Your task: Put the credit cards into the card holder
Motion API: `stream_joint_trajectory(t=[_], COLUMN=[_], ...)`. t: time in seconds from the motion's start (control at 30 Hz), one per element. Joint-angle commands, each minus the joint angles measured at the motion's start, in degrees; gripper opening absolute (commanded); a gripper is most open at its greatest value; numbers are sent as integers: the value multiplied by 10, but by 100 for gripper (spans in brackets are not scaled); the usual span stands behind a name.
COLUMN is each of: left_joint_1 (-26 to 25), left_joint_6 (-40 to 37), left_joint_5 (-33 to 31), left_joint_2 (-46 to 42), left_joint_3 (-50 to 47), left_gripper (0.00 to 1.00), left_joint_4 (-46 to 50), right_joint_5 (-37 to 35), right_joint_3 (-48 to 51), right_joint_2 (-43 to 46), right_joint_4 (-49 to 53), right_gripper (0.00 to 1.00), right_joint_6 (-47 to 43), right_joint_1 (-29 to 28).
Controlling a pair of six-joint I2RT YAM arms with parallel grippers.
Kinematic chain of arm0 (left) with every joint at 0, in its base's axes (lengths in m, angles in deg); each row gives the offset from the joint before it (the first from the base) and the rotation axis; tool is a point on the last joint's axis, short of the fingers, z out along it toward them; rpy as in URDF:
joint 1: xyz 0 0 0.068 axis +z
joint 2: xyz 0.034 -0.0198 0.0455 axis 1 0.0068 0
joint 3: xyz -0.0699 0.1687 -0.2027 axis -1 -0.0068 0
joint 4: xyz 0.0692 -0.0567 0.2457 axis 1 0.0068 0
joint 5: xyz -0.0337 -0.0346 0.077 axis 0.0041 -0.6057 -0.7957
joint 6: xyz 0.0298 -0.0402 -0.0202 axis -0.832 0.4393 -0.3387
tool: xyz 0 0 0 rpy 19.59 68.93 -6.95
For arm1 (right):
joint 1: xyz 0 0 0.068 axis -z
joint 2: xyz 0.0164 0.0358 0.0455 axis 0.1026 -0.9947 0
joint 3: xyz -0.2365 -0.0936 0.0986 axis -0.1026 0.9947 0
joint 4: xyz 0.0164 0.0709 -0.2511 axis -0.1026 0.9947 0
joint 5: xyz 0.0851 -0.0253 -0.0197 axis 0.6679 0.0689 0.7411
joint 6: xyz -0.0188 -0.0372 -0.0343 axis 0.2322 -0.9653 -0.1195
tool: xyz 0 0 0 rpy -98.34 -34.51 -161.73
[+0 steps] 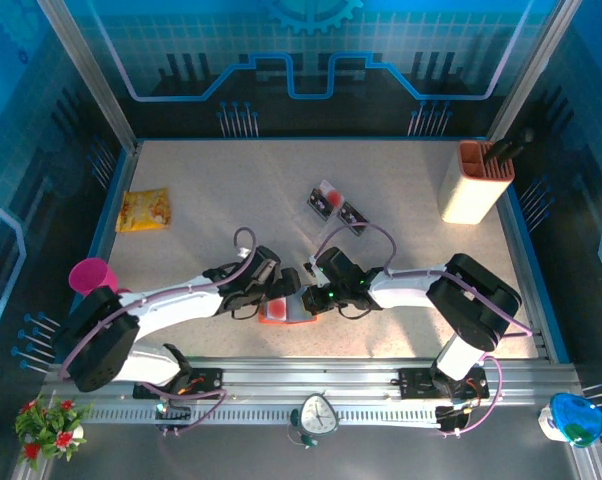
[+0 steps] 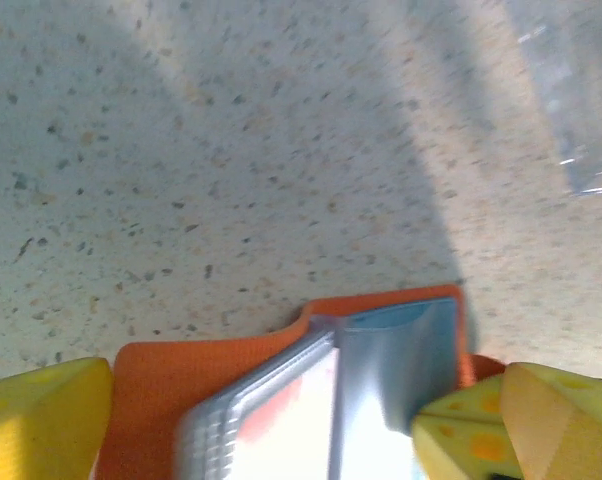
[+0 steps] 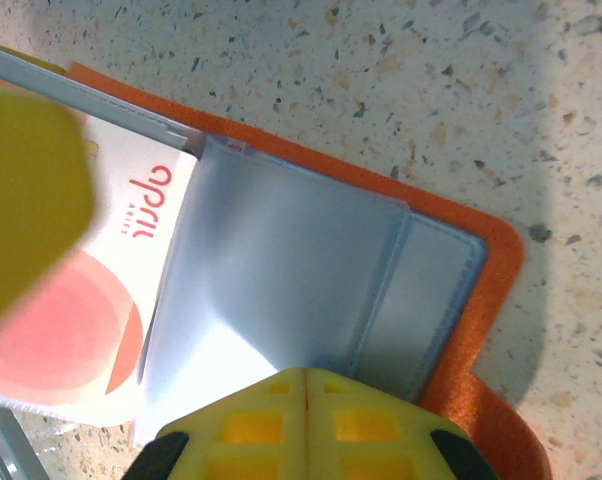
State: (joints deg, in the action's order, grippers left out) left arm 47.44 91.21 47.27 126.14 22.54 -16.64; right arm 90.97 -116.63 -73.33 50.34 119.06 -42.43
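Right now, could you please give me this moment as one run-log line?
card holder open on table | left gripper open, straddling it | right gripper shut at clear pocket | credit cards farther back

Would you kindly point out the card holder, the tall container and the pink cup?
card holder (image 3: pixel 281 270): right wrist view, on its grey-clear pocket.
tall container (image 1: pixel 469 200): top external view, on its cream wall.
pink cup (image 1: pixel 91 272): top external view, on its middle.

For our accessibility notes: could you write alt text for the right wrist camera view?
An orange card holder lies open on a speckled table, a white card with a pink circle showing at its left. The right gripper, yellow fingers pressed together, sits at the bottom edge over a grey-clear pocket.
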Motion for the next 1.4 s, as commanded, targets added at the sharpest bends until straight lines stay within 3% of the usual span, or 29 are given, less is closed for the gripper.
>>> stream_joint_trajectory(t=[0.0,0.3,0.47,0.83,1.07,1.37], left_joint_1=[-7,-10,-12,-21,-46,-80], left_joint_6=[29,49,53,59,63,72], left_joint_5=[17,41,43,62,66,66], left_joint_2=[-44,-52,-50,-29,8,97], left_joint_3=[-3,-16,-20,-6,23,54], left_gripper=[99,99,99,99,99,99], left_joint_4=[-54,-105,-113,-137,-154,-170], right_joint_5=[-6,0,0,-13,-9,-9], right_joint_3=[21,5,-11,33,66,96], right_joint_2=[-20,-13,40,187,237,276], right_joint_4=[51,61,90,157,172,179], right_gripper=[0,0,0,0,0,0], right_joint_6=[3,4,2,1,0,7], right_joint_1=[4,6,21,119,158,162])
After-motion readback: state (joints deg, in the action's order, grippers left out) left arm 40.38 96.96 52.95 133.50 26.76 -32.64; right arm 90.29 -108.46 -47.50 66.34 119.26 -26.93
